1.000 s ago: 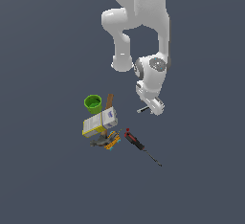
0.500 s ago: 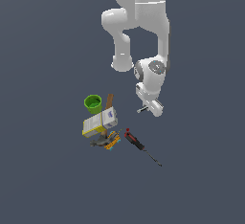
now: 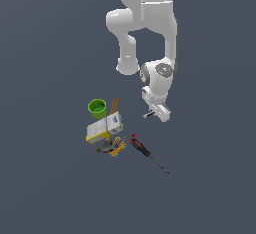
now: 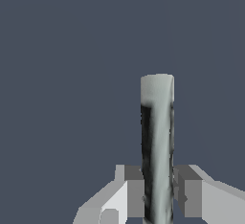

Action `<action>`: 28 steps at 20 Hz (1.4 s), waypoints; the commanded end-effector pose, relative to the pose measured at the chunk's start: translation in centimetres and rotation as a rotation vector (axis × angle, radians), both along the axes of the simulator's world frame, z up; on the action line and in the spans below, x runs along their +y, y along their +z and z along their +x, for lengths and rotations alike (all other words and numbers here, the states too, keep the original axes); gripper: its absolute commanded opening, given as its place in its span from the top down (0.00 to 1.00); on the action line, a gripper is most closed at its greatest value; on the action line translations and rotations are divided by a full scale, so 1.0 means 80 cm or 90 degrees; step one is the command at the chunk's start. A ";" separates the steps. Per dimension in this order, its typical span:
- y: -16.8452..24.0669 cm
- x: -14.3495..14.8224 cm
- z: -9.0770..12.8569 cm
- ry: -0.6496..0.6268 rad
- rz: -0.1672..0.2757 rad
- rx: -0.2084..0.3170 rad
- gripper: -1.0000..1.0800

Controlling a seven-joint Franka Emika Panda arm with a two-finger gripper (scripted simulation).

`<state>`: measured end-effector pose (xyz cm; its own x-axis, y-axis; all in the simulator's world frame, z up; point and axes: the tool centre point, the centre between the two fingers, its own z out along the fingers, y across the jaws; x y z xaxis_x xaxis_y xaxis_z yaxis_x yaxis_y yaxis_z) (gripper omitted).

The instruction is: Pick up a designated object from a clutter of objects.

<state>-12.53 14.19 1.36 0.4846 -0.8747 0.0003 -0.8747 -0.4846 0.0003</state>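
Marker (image 4: 157, 146) sits clamped between our jaws; in the wrist view its white-grey body with a dark streak stands between the two grey fingers (image 4: 135, 192), which press on it from both sides. In the exterior view we see our gripper (image 3: 156, 112) raised above the surface, and a small dark stub poking out beside it toward the clutter, probably the marker's end, though it is too small to be sure. Well apart from the gripper, the rest of the clutter lies grouped on the grey surface (image 3: 50, 188): a green cup (image 3: 97, 108), a brown stick (image 3: 114, 104) just beside it, a white-yellow box (image 3: 104, 127), an orange-grey tangle (image 3: 113, 147) and a red-black screwdriver (image 3: 145, 151).
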 end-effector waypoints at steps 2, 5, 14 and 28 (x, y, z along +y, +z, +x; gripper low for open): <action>0.006 0.000 0.001 0.000 0.000 0.000 1.00; 0.016 0.000 0.002 0.000 0.000 0.000 1.00; 0.078 0.003 0.011 0.000 0.000 0.000 1.00; 0.230 0.010 0.031 0.001 0.001 0.000 1.00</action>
<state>-10.16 14.93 18.37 0.4858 -0.8741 -0.0014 -0.8741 -0.4858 -0.0009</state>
